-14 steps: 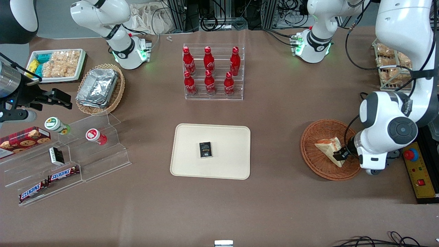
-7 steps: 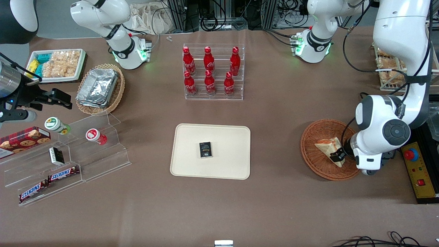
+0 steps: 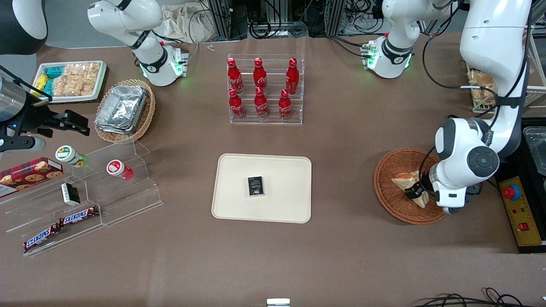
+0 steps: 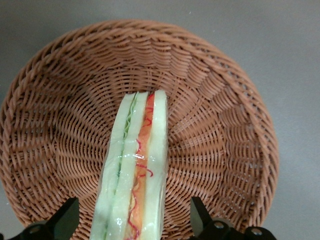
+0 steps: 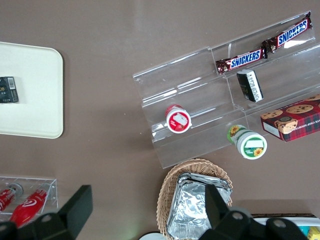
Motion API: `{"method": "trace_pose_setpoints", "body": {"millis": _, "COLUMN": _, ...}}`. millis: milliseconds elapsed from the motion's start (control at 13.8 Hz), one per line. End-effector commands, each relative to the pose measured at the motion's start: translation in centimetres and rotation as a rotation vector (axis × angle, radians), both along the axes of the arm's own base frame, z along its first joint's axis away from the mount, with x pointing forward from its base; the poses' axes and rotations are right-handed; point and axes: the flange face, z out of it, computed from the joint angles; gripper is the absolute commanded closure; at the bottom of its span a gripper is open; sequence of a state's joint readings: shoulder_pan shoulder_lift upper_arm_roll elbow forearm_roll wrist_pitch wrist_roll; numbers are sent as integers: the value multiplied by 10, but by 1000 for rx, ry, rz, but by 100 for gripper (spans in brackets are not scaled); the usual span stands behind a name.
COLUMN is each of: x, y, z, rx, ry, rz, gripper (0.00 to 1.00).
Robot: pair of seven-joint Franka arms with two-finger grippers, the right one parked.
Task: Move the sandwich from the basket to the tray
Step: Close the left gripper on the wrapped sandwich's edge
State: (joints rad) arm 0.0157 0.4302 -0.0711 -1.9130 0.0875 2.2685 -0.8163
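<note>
The sandwich (image 4: 136, 165), a wedge of pale bread with orange and green filling at its edge, stands on edge in the round reddish-brown wicker basket (image 4: 220, 125). My left arm's gripper (image 4: 132, 222) is open and straddles the wedge's wide end, one black finger (image 4: 66, 219) on each side with a gap to the bread. In the front view the gripper (image 3: 414, 192) hangs over the sandwich (image 3: 403, 179) in the basket (image 3: 390, 200) at the working arm's end. The cream tray (image 3: 281, 170) lies at the table's middle.
A small black box (image 3: 255, 186) lies on the tray. A clear rack of red bottles (image 3: 261, 89) stands farther from the front camera than the tray. A yellow box with a red button (image 3: 512, 192) sits beside the basket.
The gripper has shifted a little over the sandwich toward the tray's side, and the arm's elbow has swung the same way. The sandwich and basket have not moved.
</note>
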Motion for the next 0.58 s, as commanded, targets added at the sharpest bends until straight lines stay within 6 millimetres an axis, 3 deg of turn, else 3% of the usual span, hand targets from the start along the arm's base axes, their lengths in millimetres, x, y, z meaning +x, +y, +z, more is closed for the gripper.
{"method": "trace_pose_setpoints", "body": {"millis": 0, "x": -10, "y": 3, "z": -13, "rx": -7, "ry": -10, "rz": 20, "gripper": 0}}
{"method": "trace_pose_setpoints", "body": {"millis": 72, "x": -10, "y": 4, "z": -15, "rx": -6, "ry": -8, "rz": 22, "gripper": 1}}
{"method": "trace_pose_setpoints", "body": {"millis": 145, "x": -10, "y": 3, "z": -17, "rx": -6, "ry": -7, "rz": 20, "gripper": 9}}
{"method": "trace_pose_setpoints", "body": {"millis": 289, "x": -9, "y": 2, "z": -17, "rx": -1, "ry": -3, "rz": 12, "gripper": 96}}
{"method": "trace_pose_setpoints", "body": {"millis": 506, "x": 0, "y": 2, "z": -2, "rx": -1, "ry": -18, "rz": 9, "gripper": 100}}
